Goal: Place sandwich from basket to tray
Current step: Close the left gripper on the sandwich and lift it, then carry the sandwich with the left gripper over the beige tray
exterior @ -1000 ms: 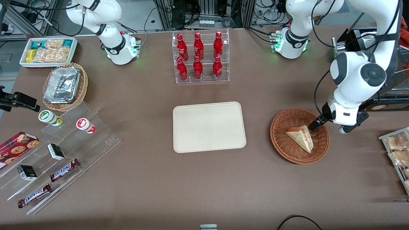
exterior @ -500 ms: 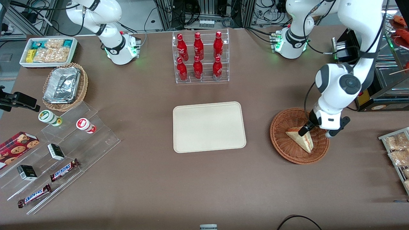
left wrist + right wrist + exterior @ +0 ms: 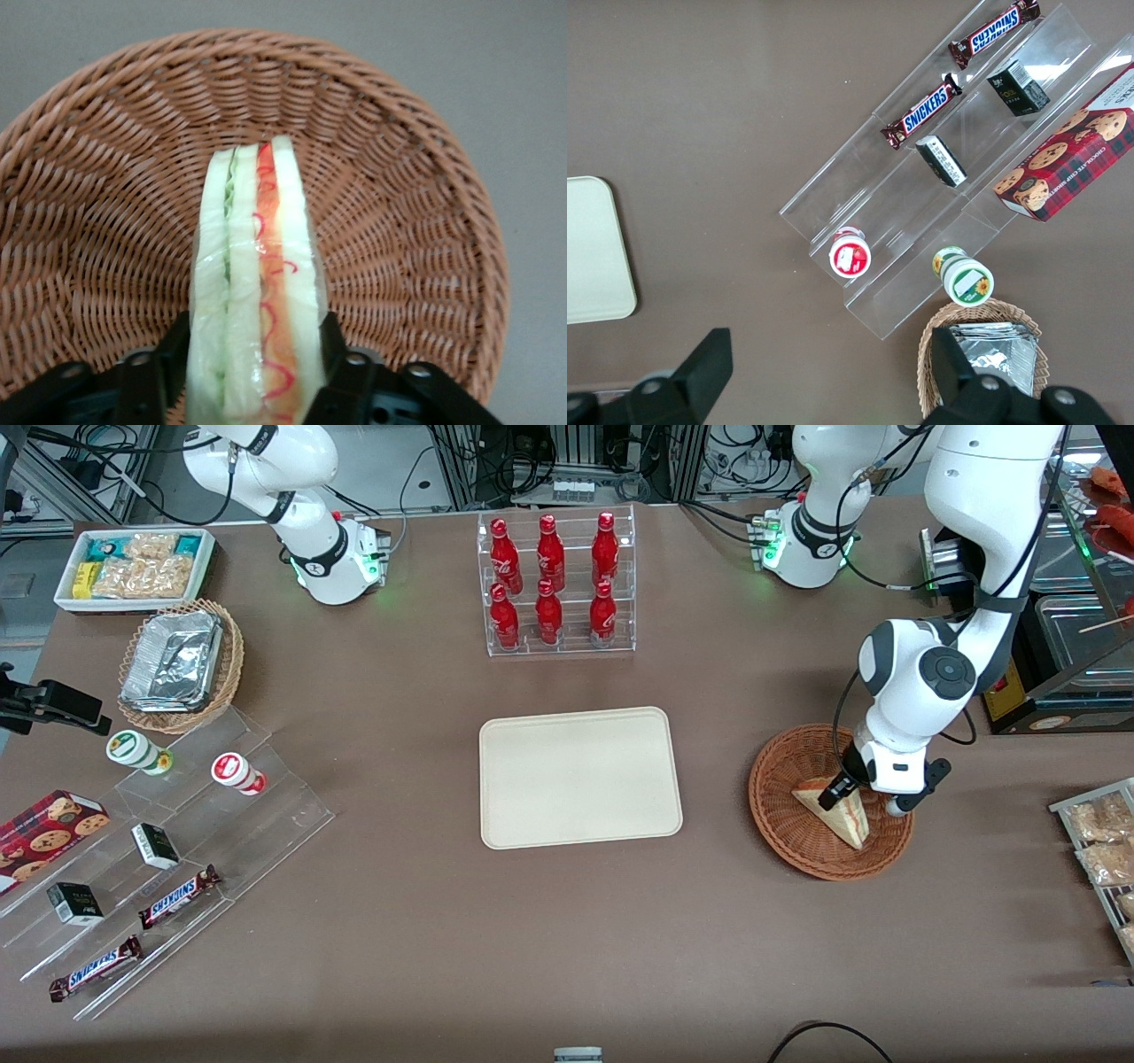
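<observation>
Sandwich in the basket, lying from the centre toward 5 o'clock in the front view, cut edge with red and green filling turned up to the wrist camera. Pinched by the gripper at the wedge's 12 o'clock end: fingers closed in against the two bread faces, one on each side, through the clear wrap. No sign of lift; looks to be resting on the wicker.

Judged early in the task: grasp apparently made, nothing moved. Left to do: raise the wedge clear of the rim, carry it toward 9 o'clock across the bare worktop, set it down on the tray, let go. Tray well apart from the basket, with nothing on it.

Writing, nearest first: "SNICKERS" in blue on white on two brown bars on the clear stepped stand toward the parked arm's end. Red tartan cookie box just past them, chocolate-chip biscuits pictured, small print not legible. Farthest, red bottles in a clear rack at 12 o'clock of the tray, white script too small to read.
</observation>
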Action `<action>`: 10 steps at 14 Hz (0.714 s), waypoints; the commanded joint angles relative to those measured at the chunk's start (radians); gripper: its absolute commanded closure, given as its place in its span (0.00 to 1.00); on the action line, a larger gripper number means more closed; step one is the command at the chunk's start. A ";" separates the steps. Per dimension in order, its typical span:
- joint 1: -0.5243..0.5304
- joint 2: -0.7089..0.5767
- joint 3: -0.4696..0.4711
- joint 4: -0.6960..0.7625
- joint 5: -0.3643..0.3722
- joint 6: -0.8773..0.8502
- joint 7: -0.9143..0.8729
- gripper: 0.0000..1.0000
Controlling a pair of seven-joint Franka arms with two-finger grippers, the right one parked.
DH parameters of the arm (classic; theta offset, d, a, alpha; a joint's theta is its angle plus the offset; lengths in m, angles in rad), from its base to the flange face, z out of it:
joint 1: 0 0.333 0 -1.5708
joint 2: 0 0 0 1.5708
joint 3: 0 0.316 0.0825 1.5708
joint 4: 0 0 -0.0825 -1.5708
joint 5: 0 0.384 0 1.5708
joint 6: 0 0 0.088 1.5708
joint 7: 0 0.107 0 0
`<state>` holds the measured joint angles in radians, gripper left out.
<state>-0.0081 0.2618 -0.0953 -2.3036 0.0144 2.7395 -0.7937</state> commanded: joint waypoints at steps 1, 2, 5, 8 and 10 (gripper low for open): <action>-0.004 -0.064 -0.003 0.013 0.010 -0.047 -0.012 1.00; -0.004 -0.088 -0.003 0.039 0.010 -0.113 -0.007 1.00; -0.061 -0.119 -0.003 0.227 0.048 -0.437 -0.013 1.00; -0.201 -0.076 -0.003 0.457 0.050 -0.665 -0.038 1.00; -0.310 -0.024 -0.003 0.558 0.050 -0.733 -0.055 1.00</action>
<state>-0.2210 0.1523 -0.1080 -1.8675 0.0437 2.0700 -0.8145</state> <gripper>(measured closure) 0.833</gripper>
